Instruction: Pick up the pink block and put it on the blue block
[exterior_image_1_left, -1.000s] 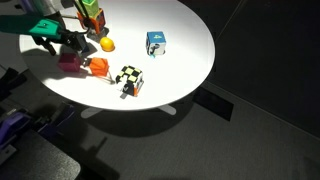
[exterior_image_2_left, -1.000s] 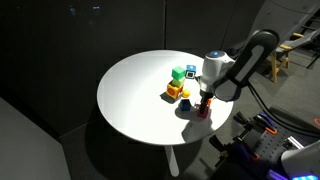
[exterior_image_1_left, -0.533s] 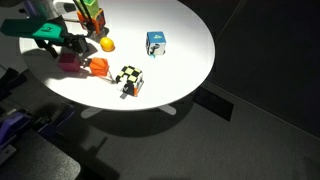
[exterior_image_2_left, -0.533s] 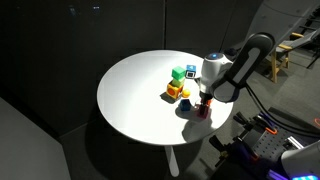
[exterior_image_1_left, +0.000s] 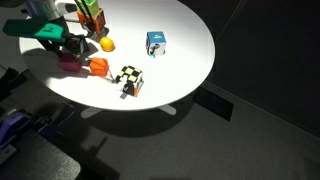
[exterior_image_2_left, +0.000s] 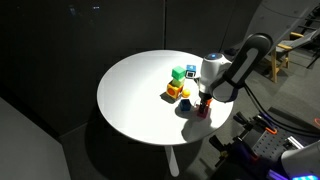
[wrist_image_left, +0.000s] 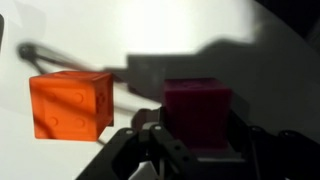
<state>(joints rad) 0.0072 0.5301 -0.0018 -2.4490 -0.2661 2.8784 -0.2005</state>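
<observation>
The pink block fills the middle of the wrist view, and my gripper is shut on it, a finger pressed to each side. It rests on the white table near the rim in both exterior views, with the gripper coming down over it. I can pick out the blue block near the yellow piece. A small dark shape sits against the checkered cube.
An orange cube lies close beside the pink block. Further in on the round table are a yellow piece, a light blue patterned cube and a green-and-orange stack. The table edge is near the gripper.
The jaws have closed onto the pink block. The arm and the other cubes have hardly moved.
</observation>
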